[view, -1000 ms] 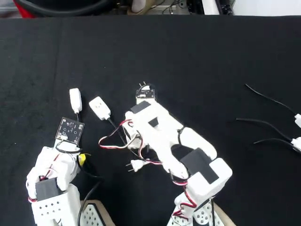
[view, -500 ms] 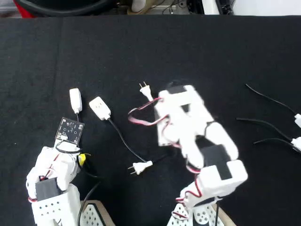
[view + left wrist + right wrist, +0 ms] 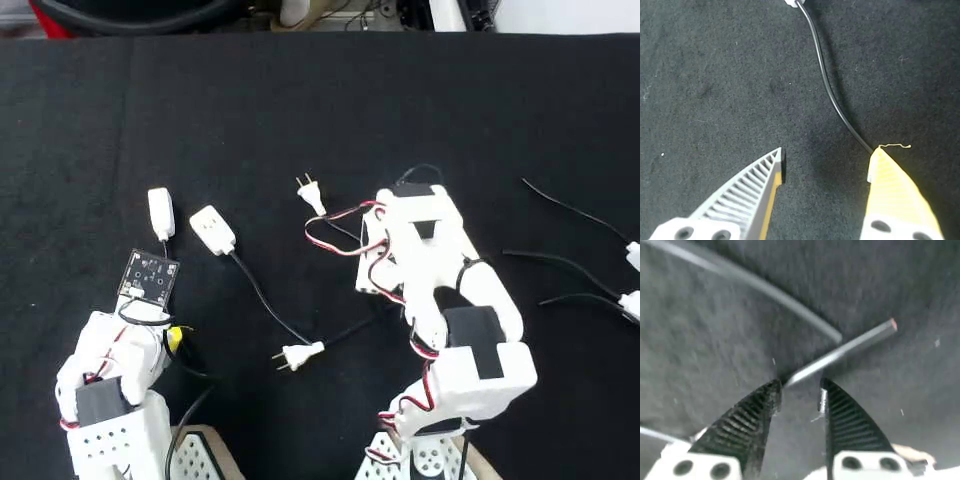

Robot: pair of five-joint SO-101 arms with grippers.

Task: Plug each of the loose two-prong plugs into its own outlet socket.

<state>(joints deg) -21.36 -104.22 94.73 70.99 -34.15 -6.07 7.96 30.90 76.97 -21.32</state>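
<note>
Plugs are lying loose on the black table (image 3: pixel 300 90): the far plug (image 3: pixel 311 192) is resting near the middle, left of the right arm, with its prongs pointing toward the far side. The near plug (image 3: pixel 302 353) is lying closer in, prongs pointing left. Two white sockets are sitting further left, well apart from both plugs: the left socket (image 3: pixel 160 212) and, just beside it, the right socket (image 3: pixel 212 229), whose black cable (image 3: pixel 260 295) is running to the near plug. As receptacles, both sockets are standing empty, with nothing seated in either.

The right gripper (image 3: pixel 799 385) is hanging low over the table with its jaws only a narrow gap apart and gripping nothing; a loose cable end (image 3: pixel 850 347) is lying just past its tips. The left gripper (image 3: pixel 827 155) is gaping wide, also holding nothing, with a second cable (image 3: pixel 830 95) crossing the table ahead of it.

Judging from this, no plug is being held yet. Doing the pickup well is probably calling for closing on a plug's white body rather than its cable and leaving the prongs free. The prongs then need lining up with the socket's slots and pushing straight in while the other gripper is steadying the socket against sliding
</note>
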